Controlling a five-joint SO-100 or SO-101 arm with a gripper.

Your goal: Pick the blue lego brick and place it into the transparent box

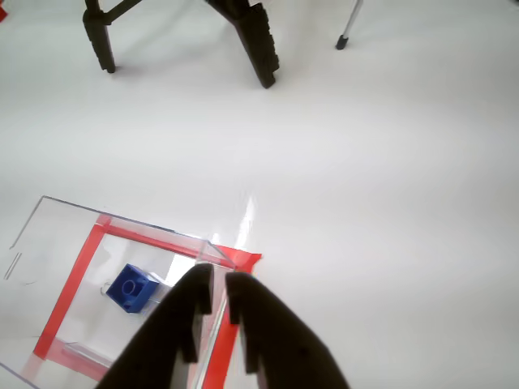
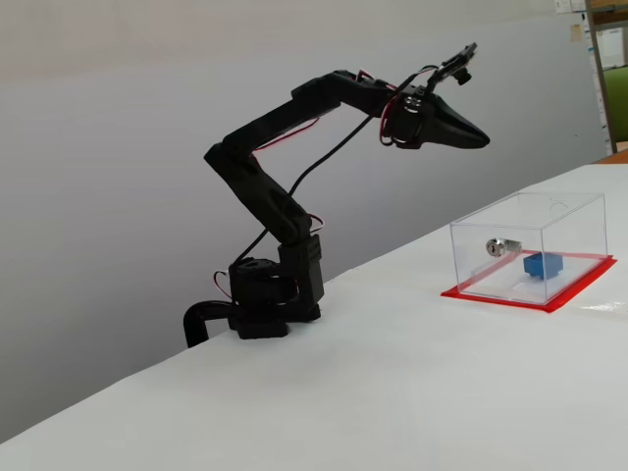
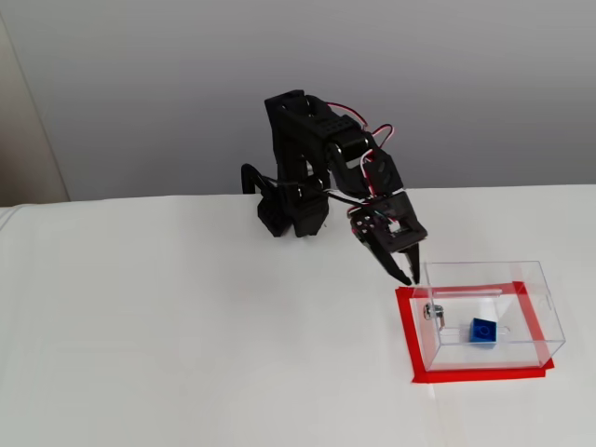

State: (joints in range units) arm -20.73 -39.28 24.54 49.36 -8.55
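The blue lego brick (image 1: 131, 287) lies on the floor inside the transparent box (image 1: 65, 235), hollow underside up. It also shows inside the box in both fixed views (image 2: 543, 265) (image 3: 481, 331). The box (image 2: 579, 221) (image 3: 484, 275) stands on a red base (image 2: 510, 299) (image 3: 414, 335), with a small silver fitting (image 2: 494, 247) (image 3: 433, 312) at one wall. My gripper (image 1: 219, 284) (image 2: 481, 140) (image 3: 407, 277) is empty, with its jaws nearly together. It hangs well above the table, just outside the box's near corner, and touches nothing.
The arm's base (image 2: 260, 294) (image 3: 293, 209) is clamped at the table's back edge. In the wrist view, black stand legs (image 1: 259, 49) and a thin metal leg (image 1: 349, 28) stand on the far side of the white table.
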